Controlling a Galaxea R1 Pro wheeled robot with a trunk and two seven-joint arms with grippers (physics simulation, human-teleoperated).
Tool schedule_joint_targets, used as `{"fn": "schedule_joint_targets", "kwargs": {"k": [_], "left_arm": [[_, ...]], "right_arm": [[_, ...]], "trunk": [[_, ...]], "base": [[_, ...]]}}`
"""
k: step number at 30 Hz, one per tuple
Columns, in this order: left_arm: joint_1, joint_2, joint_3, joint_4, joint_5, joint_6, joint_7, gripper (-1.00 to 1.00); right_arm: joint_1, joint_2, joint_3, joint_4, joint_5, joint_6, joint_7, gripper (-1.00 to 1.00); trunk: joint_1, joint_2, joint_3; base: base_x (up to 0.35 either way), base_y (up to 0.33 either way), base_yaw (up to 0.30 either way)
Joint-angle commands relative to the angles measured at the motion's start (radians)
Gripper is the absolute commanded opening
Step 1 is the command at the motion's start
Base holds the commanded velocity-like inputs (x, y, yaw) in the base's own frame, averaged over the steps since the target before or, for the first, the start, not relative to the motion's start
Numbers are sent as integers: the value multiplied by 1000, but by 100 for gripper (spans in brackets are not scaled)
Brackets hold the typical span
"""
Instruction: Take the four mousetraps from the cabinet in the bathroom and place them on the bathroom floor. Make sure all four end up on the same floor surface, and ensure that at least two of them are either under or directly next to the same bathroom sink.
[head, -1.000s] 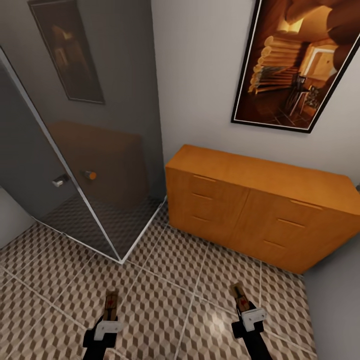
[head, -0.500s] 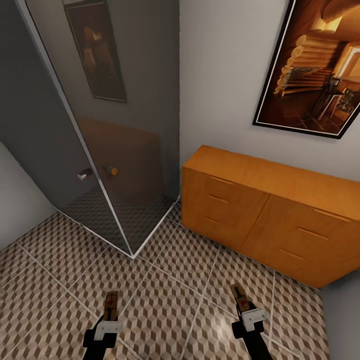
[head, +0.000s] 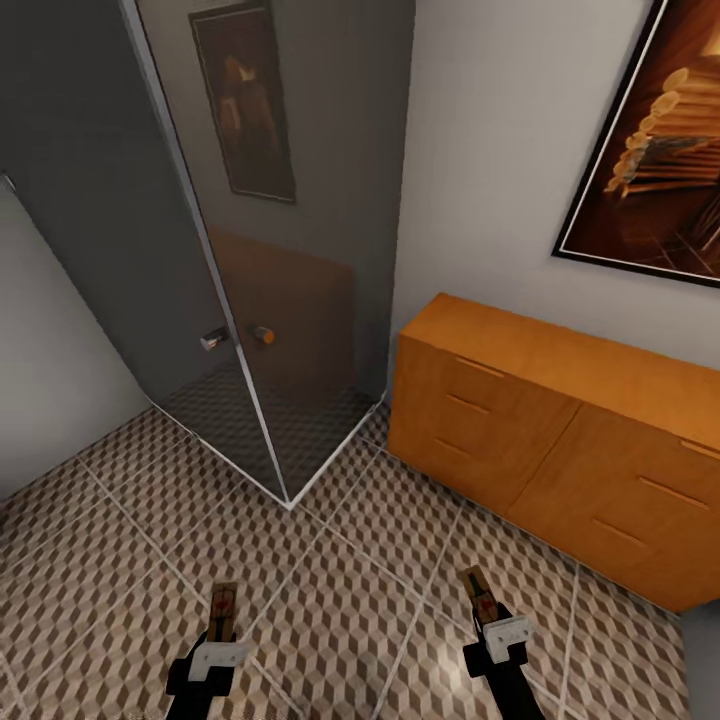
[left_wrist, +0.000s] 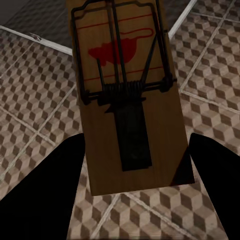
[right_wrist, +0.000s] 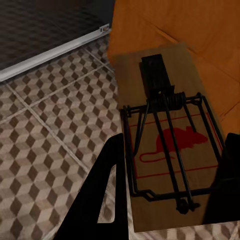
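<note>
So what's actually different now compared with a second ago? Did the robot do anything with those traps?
Only the view swung: the cabinet and the glass shower corner slid rightward in the head picture, so the camera turned left, and nothing in the room moved. The left gripper still holds one mousetrap and the right gripper the other mousetrap, both above the bathroom floor.

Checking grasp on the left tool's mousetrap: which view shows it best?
Left wrist view: the mousetrap shows large, with wire, spring and red mouse print clear. In the head view it is a small sliver ahead of the left tool.
</note>
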Motion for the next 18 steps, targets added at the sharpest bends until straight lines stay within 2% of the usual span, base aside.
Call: {"fn": "schedule_joint_targets", "kwargs": {"k": [1,18], "left_arm": [[-1,-1,-8,2,-2,-2,9,-100],[-1,-8,-8,2,-2,-2,9,-100]], "right_arm": [[-1,1,-3,0,9,-2,-4,-100],[-1,0,-1,1,10,-2,-4,-100]], "trunk": [[0,-2,-2],[0,-2,-2]], "base": [[0,0,221],[0,0,221]]}}
